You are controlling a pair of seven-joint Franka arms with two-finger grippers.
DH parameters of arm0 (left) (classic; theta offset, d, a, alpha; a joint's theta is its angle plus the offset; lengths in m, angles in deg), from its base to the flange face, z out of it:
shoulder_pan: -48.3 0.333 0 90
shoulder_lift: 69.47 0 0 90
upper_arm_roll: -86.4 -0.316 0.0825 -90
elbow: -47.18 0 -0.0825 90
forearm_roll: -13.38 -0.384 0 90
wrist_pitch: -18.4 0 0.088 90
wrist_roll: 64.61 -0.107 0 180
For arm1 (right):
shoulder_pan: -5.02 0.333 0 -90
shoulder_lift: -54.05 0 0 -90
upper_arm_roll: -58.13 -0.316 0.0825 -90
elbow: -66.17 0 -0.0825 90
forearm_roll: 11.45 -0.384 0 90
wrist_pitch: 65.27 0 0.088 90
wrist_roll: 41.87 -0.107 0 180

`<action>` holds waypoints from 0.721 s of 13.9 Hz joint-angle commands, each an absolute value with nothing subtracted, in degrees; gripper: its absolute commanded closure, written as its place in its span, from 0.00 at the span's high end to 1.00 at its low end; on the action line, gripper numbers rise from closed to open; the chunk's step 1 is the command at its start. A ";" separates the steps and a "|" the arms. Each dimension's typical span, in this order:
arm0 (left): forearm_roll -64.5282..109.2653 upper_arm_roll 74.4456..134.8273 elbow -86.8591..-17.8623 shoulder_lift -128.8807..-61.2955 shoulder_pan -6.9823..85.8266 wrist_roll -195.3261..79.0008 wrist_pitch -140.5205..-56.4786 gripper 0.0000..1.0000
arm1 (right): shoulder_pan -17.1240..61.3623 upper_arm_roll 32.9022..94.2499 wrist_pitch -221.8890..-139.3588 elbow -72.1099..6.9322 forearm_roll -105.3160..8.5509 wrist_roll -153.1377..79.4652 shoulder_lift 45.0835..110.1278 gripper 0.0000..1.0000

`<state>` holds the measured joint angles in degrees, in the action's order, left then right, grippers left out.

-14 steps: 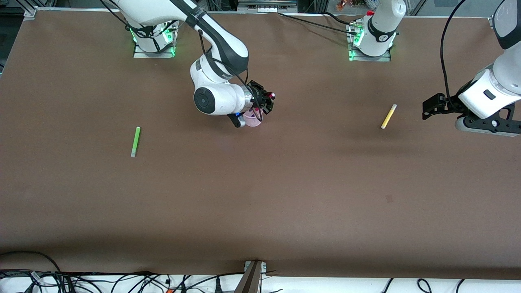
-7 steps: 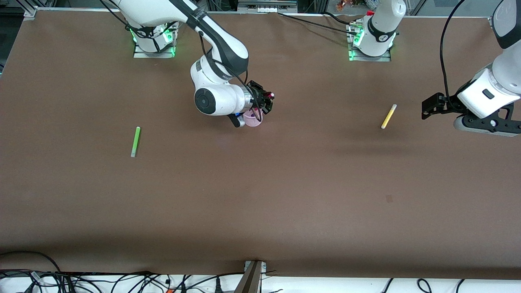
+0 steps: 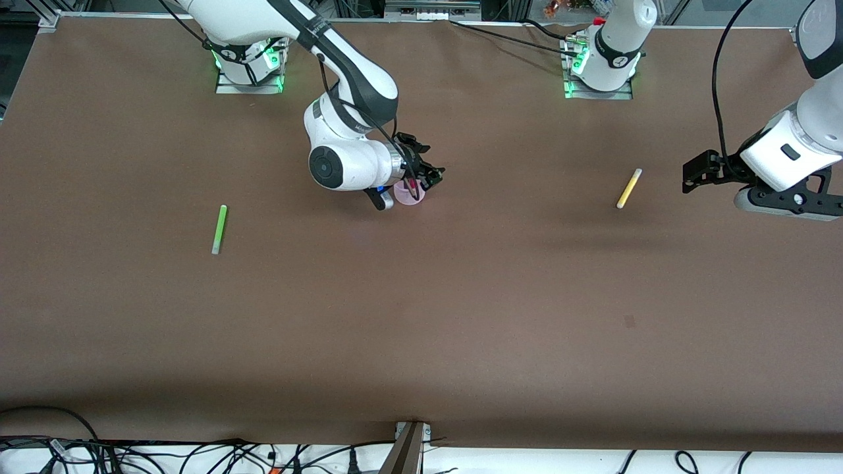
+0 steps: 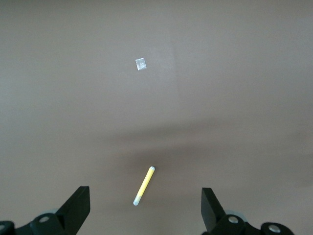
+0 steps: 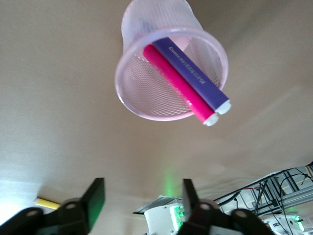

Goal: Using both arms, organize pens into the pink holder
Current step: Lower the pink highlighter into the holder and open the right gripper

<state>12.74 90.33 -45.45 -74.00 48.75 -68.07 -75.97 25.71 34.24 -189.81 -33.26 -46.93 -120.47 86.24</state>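
Observation:
The pink holder (image 3: 409,196) stands mid-table, partly under my right wrist. In the right wrist view the holder (image 5: 146,93) is a mesh cup with the magenta pen (image 5: 178,85) and the dark purple pen (image 5: 195,73) leaning in it. My right gripper (image 3: 427,164) (image 5: 142,188) is open and empty just above it. The light green pen (image 3: 219,228) lies toward the right arm's end. The yellow pen (image 3: 629,188) (image 4: 144,185) lies toward the left arm's end. My left gripper (image 3: 688,178) (image 4: 145,196) is open and empty, in the air beside the yellow pen.
Both arm bases (image 3: 249,66) (image 3: 599,69) stand along the table's edge farthest from the front camera. A small pale patch (image 4: 141,63) marks the brown table surface. Cables lie past the table's edge nearest the front camera (image 3: 197,457).
My right gripper held the magenta pen over the holder; now the pen lies in the holder and the gripper is open. The left arm has barely moved.

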 commanded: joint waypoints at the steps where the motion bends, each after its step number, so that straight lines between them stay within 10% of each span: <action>1: 12.85 90.27 -43.88 -74.65 48.74 -68.75 -75.38 1.00 | 25.06 34.92 -188.32 -33.32 -41.81 -119.57 82.54 1.00; 10: 12.85 90.27 -43.88 -74.74 48.74 -68.66 -75.38 1.00 | 24.88 45.63 -181.13 -32.62 -28.85 -104.67 70.42 1.00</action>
<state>12.74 90.33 -45.37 -74.01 48.75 -68.06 -75.97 24.76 43.29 -184.37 -31.20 -29.97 -110.52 74.85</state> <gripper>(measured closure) 0.000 0.000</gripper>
